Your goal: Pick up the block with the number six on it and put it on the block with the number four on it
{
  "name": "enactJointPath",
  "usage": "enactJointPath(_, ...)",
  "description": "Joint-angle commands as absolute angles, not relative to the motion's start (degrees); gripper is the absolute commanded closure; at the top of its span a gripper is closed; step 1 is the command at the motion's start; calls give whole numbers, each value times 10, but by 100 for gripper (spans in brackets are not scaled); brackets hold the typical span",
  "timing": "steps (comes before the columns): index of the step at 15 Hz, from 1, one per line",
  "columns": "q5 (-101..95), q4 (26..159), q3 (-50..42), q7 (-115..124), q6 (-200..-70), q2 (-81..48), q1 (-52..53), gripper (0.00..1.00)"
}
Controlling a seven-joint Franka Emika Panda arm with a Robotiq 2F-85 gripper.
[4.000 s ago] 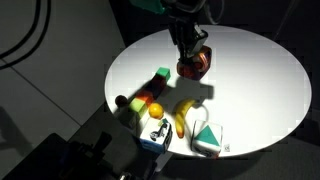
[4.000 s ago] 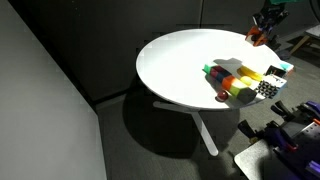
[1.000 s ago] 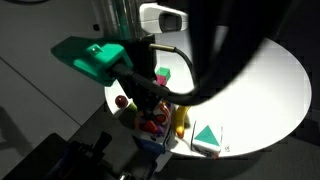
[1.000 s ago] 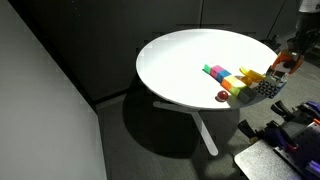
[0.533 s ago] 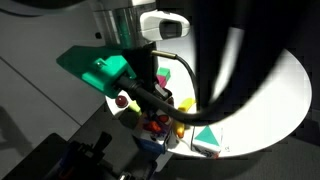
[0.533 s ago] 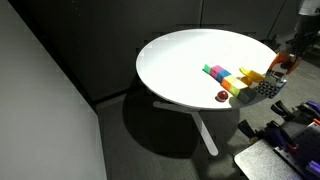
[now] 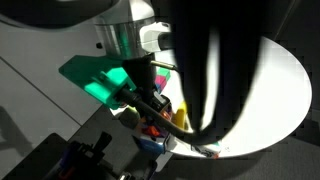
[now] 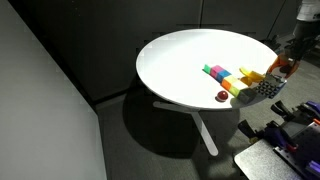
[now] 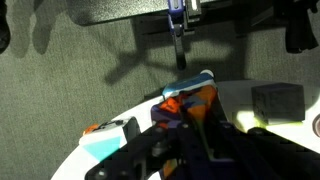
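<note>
The pincer (image 8: 284, 61) is clenched on the block with the number six, which shows as a small orange-red piece held just over the table (image 8: 180, 55) at its right-hand edge in an exterior view, close above the end of the toy cluster. In the wrist view the pincer (image 9: 196, 128) comes up dark from the bottom of the frame, one finger on each side of the block with the number six. The jaws are narrowed on a pinched fold of it, and an orange face with a blue-edged side shows between them. No digit can be read on that block or on any other piece, so which block carries the four cannot be told. Near the same edge lies a short row of coloured blocks (image 8: 228, 78) in green, pink and yellow; they are too small to count surely. Beside the row lie one red round piece (image 8: 222, 96) and one black-and-white patterned block (image 8: 268, 88). The wrist view also shows one light blue block (image 9: 103, 140) by the table rim and one grey cube (image 9: 275, 100). In an exterior view the blurred arm (image 7: 215, 70) covers most of the table, and only a few coloured pieces (image 7: 155, 125) peek out below it at the near edge.
</note>
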State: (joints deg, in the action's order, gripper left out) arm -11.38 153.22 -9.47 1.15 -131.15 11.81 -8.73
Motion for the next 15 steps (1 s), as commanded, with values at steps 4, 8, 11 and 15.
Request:
enactJointPath(4,-124,1547,-93,-2,-1323,116,-97,93)
enactJointPath(8,-120,1549,-94,-5,-1331,107,-96,93)
enactJointPath(11,-120,1550,-94,-5,-1343,100,-96,93)
enactJointPath(15,-117,1546,-92,-3,-1369,88,-93,93)
